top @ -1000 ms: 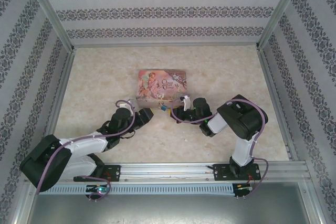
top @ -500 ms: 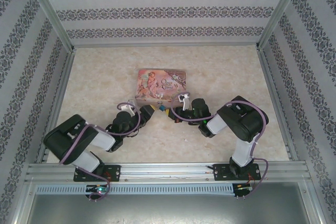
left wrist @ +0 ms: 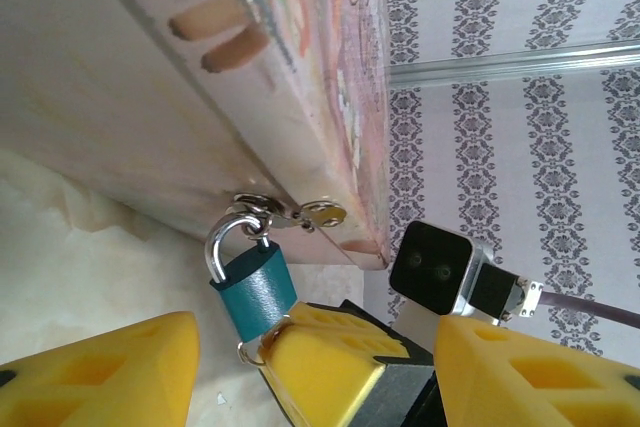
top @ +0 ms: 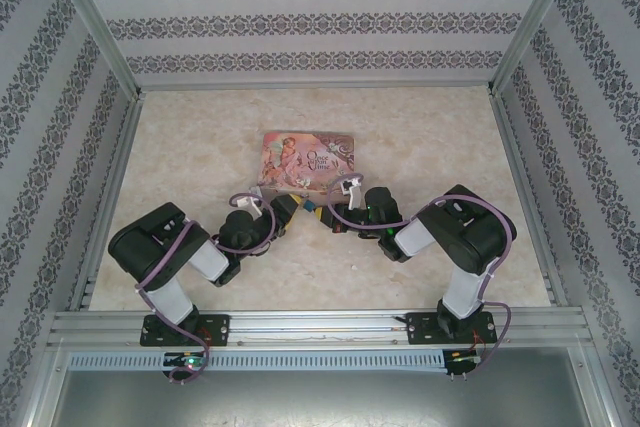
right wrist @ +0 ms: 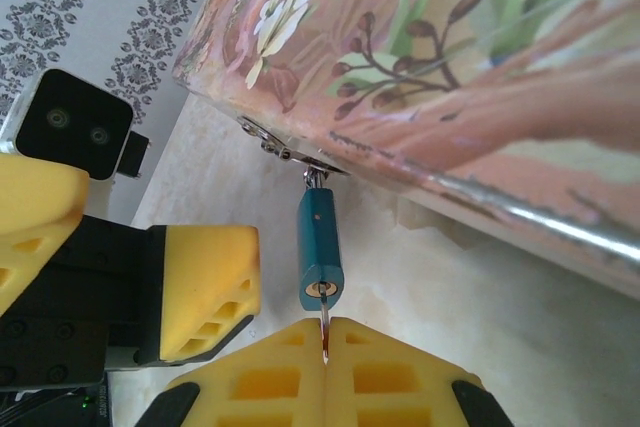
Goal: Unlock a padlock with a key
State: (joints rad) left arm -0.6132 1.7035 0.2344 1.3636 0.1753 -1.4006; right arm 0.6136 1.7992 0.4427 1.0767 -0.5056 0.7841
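From above, the tiny teal-bodied padlock with a thin silver shackle is only a small speck between the two grippers, hard to make out. In the left wrist view, the left gripper's yellow fingers are cut off by the lower edge. The head of the thin silver key is buried between the right gripper's pads.

The padlock hangs by its shackle from the metal hasp on the front wall of the pink illustrated tin box, which stands on the marbled bench. Its long axis runs away from the box, with the keyhole end towards the right gripper.

The left gripper is spread wide and holds nothing, with one finger just beside the padlock. The right gripper is pressed together, pinching the key, whose tip is at the keyhole.
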